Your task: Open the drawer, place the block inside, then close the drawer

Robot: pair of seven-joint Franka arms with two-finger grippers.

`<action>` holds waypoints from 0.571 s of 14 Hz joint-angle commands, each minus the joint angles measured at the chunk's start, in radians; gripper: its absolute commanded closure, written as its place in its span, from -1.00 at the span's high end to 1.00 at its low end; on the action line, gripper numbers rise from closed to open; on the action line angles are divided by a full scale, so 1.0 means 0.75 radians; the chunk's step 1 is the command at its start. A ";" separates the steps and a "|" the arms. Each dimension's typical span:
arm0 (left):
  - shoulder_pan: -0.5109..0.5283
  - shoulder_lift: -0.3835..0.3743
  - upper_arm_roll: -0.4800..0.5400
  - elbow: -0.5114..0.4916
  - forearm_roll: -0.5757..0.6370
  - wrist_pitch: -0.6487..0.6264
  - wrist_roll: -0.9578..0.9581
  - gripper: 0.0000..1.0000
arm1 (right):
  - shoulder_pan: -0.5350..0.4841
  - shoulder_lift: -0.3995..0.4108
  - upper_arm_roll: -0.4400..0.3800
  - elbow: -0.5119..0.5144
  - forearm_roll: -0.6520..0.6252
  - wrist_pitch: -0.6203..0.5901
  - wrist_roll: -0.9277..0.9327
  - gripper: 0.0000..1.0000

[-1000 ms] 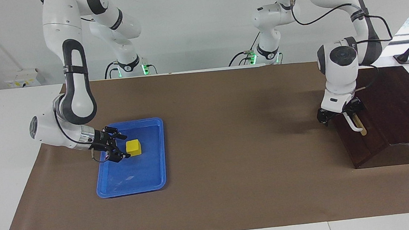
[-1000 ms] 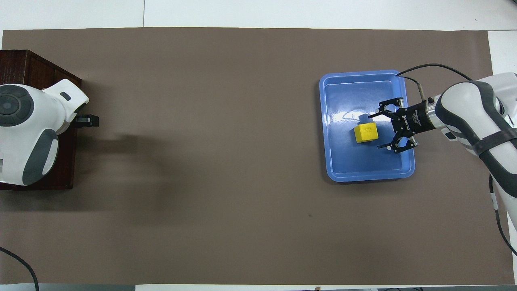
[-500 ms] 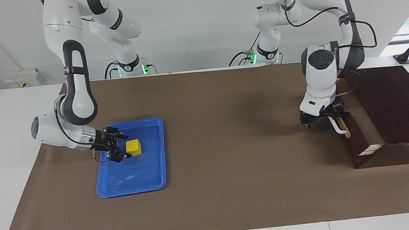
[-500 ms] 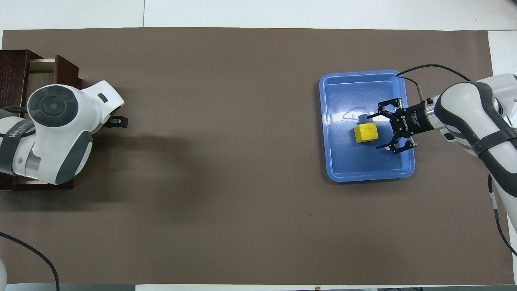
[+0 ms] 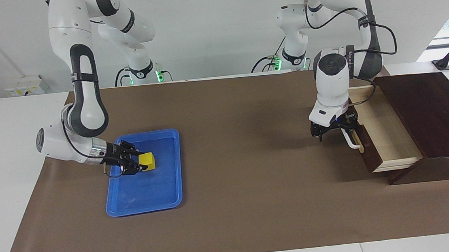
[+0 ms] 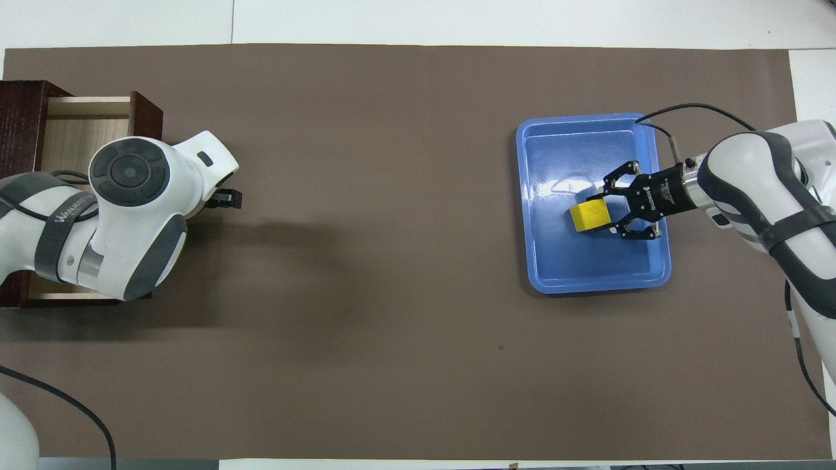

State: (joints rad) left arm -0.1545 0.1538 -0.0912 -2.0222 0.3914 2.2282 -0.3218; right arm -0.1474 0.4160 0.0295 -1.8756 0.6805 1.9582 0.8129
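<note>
While the dark brown wooden box [image 5: 430,112] sits at the left arm's end of the table, its single drawer [image 5: 388,136] stands drawn out toward the table's middle, the pale wood interior showing bare. On the drawer's dark front, a white bar handle [image 5: 351,140] is mounted on a tan strip. The left gripper [image 5: 332,129] hangs low right at that handle, fingers spread wide and holding nothing, one finger by the handle's nearer end; whether it touches the bar cannot be made out.

Toward the right arm's end and slightly farther from the robots lies the flat blue plastic tray [image 5: 165,196]. The small bright yellow cube, the block [image 5: 148,161], rests in the tray's nearer half. The right gripper [image 5: 136,164] reaches in nearly level from the tray's outer long side, and its black fingers are closing on the block, one on each side. Brown paper [image 5: 247,205] covers the tabletop, and its farthest stretch lies bare.
</note>
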 commanded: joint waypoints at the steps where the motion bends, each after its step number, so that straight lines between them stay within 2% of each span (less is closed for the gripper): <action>1: -0.040 0.010 0.011 0.043 -0.035 -0.076 -0.007 1.00 | -0.002 -0.011 0.004 -0.027 0.036 0.038 -0.049 -1.00; 6: -0.025 0.040 0.015 0.366 -0.188 -0.424 -0.031 1.00 | -0.004 -0.011 0.004 -0.007 0.034 0.015 -0.041 -1.00; 8: -0.025 0.024 0.013 0.401 -0.193 -0.486 -0.165 1.00 | -0.004 -0.009 0.004 0.024 0.034 -0.011 -0.037 -1.00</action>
State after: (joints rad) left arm -0.1571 0.1545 -0.0910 -1.7749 0.2645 1.9251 -0.3676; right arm -0.1462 0.4158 0.0295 -1.8709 0.6815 1.9622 0.8128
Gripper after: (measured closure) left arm 0.000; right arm 0.449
